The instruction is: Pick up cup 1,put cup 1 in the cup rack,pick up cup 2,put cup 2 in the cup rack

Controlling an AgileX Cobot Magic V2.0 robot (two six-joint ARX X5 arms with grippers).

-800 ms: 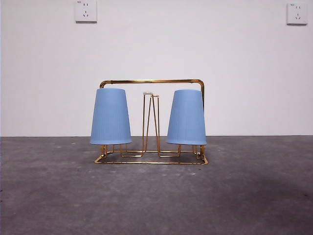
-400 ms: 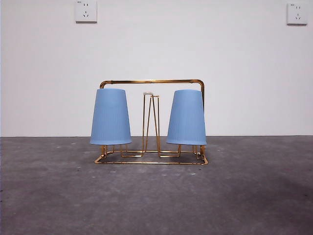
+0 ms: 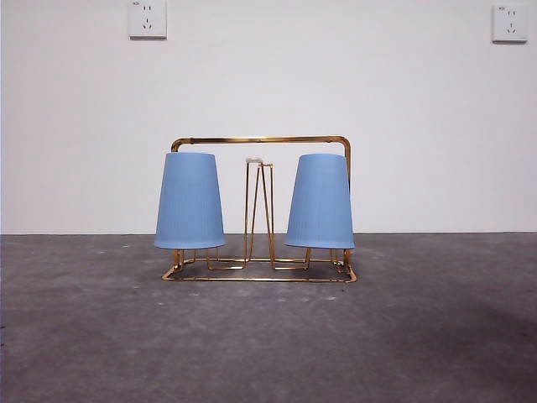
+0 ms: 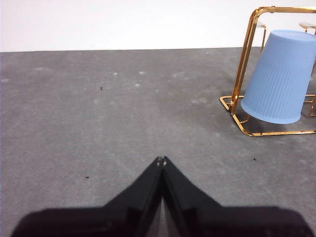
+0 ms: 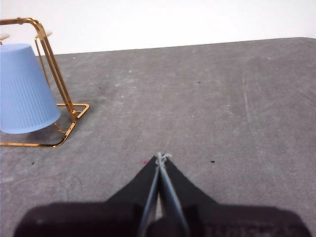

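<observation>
The gold wire cup rack [image 3: 260,139] stands in the middle of the grey table. Two light blue ribbed cups sit upside down on its prongs, one on the left [image 3: 190,200] and one on the right [image 3: 320,201]. The left wrist view shows the left cup [image 4: 281,76] and the rack's frame [image 4: 245,54]. The right wrist view shows the right cup [image 5: 22,89] and the rack [image 5: 52,64]. My left gripper [image 4: 161,160] is shut and empty, away from the rack. My right gripper [image 5: 160,157] is shut and empty, also away from it. Neither arm shows in the front view.
A bare pair of middle prongs [image 3: 259,210] stands between the cups. A white wall with two sockets [image 3: 147,18] closes the far side of the table [image 3: 268,344].
</observation>
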